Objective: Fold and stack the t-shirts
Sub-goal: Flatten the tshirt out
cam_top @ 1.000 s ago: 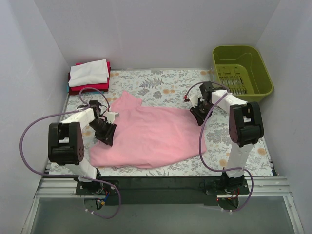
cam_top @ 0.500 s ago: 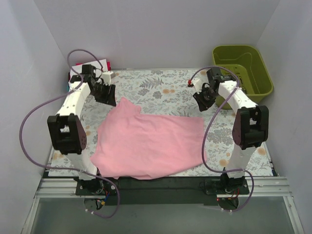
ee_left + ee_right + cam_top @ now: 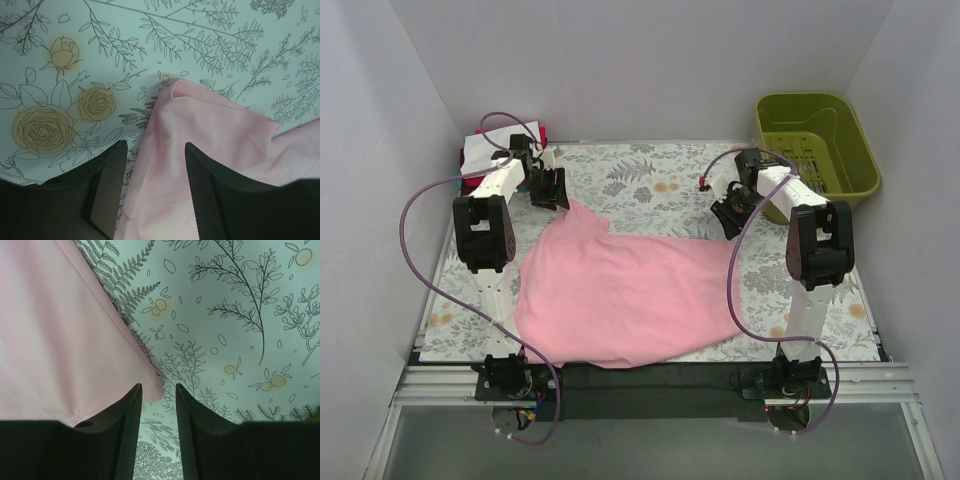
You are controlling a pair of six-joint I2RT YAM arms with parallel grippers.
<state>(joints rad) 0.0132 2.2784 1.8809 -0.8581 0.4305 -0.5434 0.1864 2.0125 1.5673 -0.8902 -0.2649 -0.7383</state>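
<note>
A light pink t-shirt (image 3: 620,290) lies spread flat on the floral table cloth (image 3: 650,175). My left gripper (image 3: 555,192) is open just above the shirt's far left corner. In the left wrist view (image 3: 155,146) pink cloth (image 3: 200,130) lies between and under its spread fingers. My right gripper (image 3: 725,218) is open with a narrow gap at the shirt's far right corner. In the right wrist view (image 3: 158,387) the corner (image 3: 60,340) ends between the jaws. A folded white shirt (image 3: 480,150) lies on a red one (image 3: 536,133) at the back left.
An olive green basket (image 3: 817,145) stands at the back right, close behind the right arm. White walls close in the table on three sides. The folded stack sits right behind the left arm's wrist.
The left arm swung from the shirt's left side to its far left corner. The shirt has shifted slightly toward the near edge and lies flatter. Since half a second ago both grippers have come down to the corners.
</note>
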